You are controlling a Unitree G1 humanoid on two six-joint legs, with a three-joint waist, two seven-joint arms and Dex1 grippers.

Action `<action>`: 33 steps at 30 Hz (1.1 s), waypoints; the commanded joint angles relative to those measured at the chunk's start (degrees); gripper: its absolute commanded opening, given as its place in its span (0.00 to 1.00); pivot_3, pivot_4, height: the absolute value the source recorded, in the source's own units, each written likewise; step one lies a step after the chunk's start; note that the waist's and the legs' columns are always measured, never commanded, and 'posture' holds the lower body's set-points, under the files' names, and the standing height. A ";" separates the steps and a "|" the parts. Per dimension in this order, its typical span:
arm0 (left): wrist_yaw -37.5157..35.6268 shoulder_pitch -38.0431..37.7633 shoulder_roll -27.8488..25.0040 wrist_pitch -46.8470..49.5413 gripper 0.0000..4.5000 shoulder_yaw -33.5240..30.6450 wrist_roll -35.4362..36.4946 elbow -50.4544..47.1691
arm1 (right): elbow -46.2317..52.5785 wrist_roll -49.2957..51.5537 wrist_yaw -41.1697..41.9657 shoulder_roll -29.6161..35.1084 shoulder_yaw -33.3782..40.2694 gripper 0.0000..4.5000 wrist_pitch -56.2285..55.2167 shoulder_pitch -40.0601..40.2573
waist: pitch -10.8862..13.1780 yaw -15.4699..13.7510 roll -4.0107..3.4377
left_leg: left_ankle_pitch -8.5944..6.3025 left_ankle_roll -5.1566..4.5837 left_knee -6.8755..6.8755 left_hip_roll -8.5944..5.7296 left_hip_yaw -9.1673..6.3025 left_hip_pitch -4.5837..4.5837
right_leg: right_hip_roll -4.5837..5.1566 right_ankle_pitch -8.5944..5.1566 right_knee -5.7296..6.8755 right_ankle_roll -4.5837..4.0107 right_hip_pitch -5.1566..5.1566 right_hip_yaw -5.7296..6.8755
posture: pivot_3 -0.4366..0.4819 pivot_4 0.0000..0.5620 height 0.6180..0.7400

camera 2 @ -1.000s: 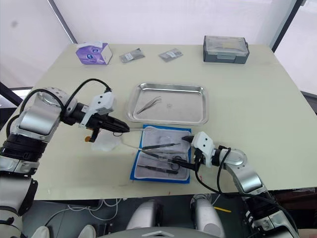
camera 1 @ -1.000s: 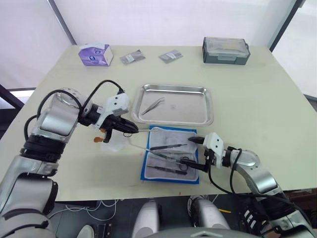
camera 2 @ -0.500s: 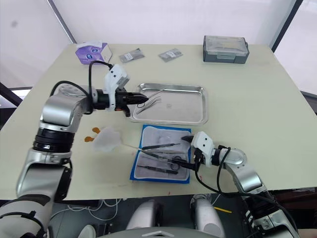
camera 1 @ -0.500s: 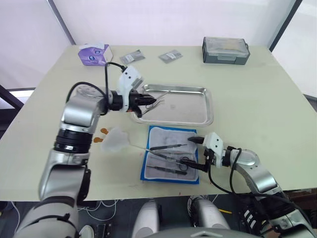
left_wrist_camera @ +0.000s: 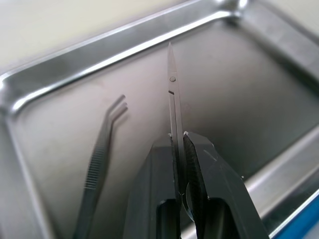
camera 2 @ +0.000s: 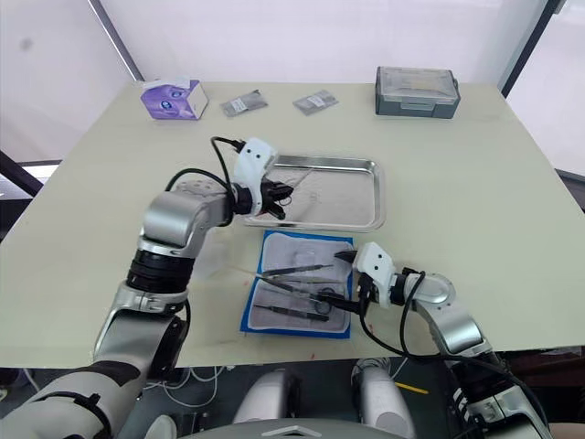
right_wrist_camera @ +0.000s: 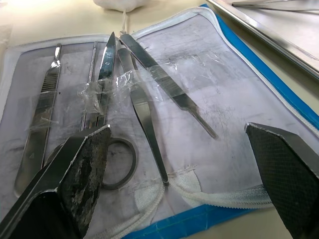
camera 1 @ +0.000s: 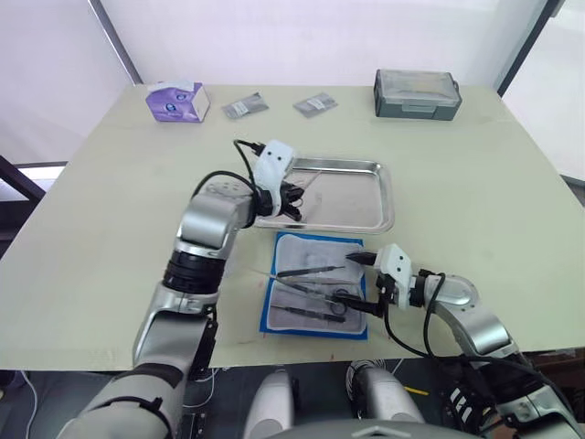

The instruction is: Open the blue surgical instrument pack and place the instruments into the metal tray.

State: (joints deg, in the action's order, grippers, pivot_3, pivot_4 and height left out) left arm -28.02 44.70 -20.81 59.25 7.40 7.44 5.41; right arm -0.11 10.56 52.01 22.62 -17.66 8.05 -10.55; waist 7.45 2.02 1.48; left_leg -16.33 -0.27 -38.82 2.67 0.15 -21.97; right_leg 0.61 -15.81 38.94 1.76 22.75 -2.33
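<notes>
gripping a slim pair of scissors (left_wrist_camera: 172,94) between its two black fingers, the left gripper (camera 1: 291,194) hangs over the near left part of the metal tray (camera 1: 366,218), its fingers pressed tight on the shanks while the closed blades point out over the tray floor toward the far rim. whether the scissors touch the tray floor cannot be told. a curved pair of tweezers (left_wrist_camera: 99,149) lies flat in the tray just beside the held scissors, apart from them. the tray sits mid-table, and right in front of it, on the robot's side, the blue surgical instrument pack (camera 1: 271,315) lies opened flat with its pale lining up and a thin white drawstring trailing off its left edge. on the lining lie the remaining instruments: two flat scalpel handles (right_wrist_camera: 37,124), a ring-handled tool (right_wrist_camera: 102,119), one straight forceps (right_wrist_camera: 164,84) and a thin rod-like tool, several of them under strips of clear tape (right_wrist_camera: 107,84). the right gripper (camera 1: 367,283) rests low at the pack's right edge with its fingers spread wide, holding nothing, one fingertip near the ring handle and the other inside the blue border. at the far edge of the table stand a purple tissue box (camera 1: 176,100), two small grey packets (camera 1: 245,105) and a grey lidded box (camera 1: 416,92).
</notes>
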 commanded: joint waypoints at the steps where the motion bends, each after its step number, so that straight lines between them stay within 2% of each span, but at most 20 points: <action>1: 1.69 2.01 0.40 -3.22 0.02 -0.05 -1.45 3.68 | -6.10 -3.50 -0.03 0.32 -3.51 1.00 2.55 2.27 | 0.00 0.04 0.00 | 0.00 0.00 0.06 0.00 0.02 0.07 | 0.00 0.00 -0.02 0.00 -0.04 -0.02 | 0.48 0.27 0.93; 9: 1.94 4.20 1.25 -9.51 0.02 1.06 -3.43 13.47 | -6.59 -3.80 -0.34 -0.27 -3.68 1.00 1.99 2.37 | 0.00 0.08 0.00 | 0.00 0.01 0.17 -0.01 0.09 0.17 | 0.00 0.00 -0.05 0.00 -0.07 -0.07 | 0.48 0.27 0.93; 16: 2.93 5.30 2.22 -11.33 0.02 -0.95 -2.96 18.86 | -6.25 -3.84 -0.74 -0.44 -3.56 1.00 2.05 2.91 | -0.01 0.11 0.01 | 0.01 0.01 0.18 -0.01 0.12 0.18 | 0.00 0.00 -0.05 0.00 -0.07 -0.09 | 0.48 0.27 0.93; 33: 9.33 7.77 3.67 -15.61 0.02 -5.48 -3.63 26.36 | -5.66 -3.74 -1.07 -0.43 -3.55 1.00 2.13 3.52 | -0.01 0.14 0.02 | 0.01 0.01 0.21 -0.01 0.12 0.20 | 0.00 0.00 -0.05 0.00 -0.07 -0.09 | 0.48 0.27 0.93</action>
State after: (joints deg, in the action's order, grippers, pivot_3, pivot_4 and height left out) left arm -19.27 51.06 -17.29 44.64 2.50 4.31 32.16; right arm -0.63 10.26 51.29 21.72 -17.68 7.17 -10.21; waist 7.44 2.16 1.50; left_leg -16.32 -0.26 -38.61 2.66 0.27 -21.77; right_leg 0.62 -15.81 38.88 1.76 22.68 -2.42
